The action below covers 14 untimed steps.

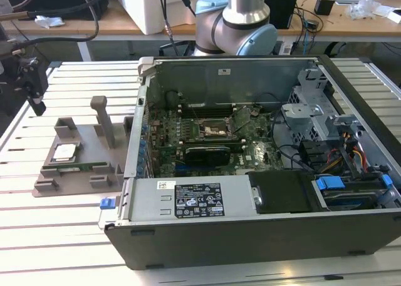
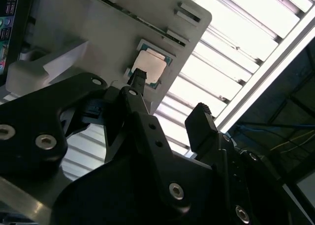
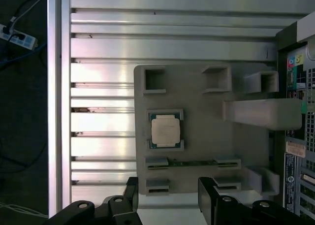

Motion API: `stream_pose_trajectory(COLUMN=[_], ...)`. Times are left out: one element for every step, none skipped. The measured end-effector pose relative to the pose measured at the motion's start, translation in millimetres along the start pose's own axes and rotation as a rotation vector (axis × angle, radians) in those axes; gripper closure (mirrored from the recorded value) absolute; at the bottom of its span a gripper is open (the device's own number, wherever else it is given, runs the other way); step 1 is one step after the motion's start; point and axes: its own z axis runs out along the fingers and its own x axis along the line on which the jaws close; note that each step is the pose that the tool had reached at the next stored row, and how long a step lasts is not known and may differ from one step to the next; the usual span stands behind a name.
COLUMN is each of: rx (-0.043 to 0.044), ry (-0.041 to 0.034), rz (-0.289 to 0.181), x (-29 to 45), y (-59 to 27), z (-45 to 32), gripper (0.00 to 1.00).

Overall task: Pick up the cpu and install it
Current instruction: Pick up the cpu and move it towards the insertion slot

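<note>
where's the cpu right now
The cpu sits in the grey holder tray on the exterior view's left, beside the open computer case.

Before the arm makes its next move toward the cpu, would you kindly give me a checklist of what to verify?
1. cpu lies flat in the grey holder tray: ok.
2. Nothing rests on the cpu's top: ok.
3. Claw open and empty: ok.
4. Claw clear of the cpu, not touching: ok.
5. Motherboard socket open to receive it: cannot tell.
</note>
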Motion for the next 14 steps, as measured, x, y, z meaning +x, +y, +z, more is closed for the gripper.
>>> stream_pose_trajectory(rx=[0.0,0.0001,0.0,0.0001,0.0,0.0,0.0,0.0,0.0001,0.0,0.0,0.0,0.0,0.0], ry=[0.0,0.0,0.0,0.0,-0.0001,0.0,0.0,-0.0001,0.0,0.0,0.0,0.0,0.0,0.0], rz=[0.0,0.0,0.0,0.0,0.0,0.0,0.0,0.0,0.0,0.0,0.0,0.0,0.0,0.0], x=[0.0,0.1,0.1,0.1,0.1,0.2,0.2,0.2,0.3,0.3,0.3,0.4,0.4,0.5], y=[0.0,0.1,0.1,0.1,0.1,0.2,0.2,0.2,0.2,0.3,0.3,0.3,0.4,0.4], z=[1.0,2.4,3.2,4.2,5.9,6.8,7.5,8.6,10.2,12.3,13.4,14.3,15.9,17.6], gripper=[0.4,0.4,0.4,0.4,0.4,0.4,0.4,0.4,0.4,0.4,0.4,0.4,0.4,0.4])
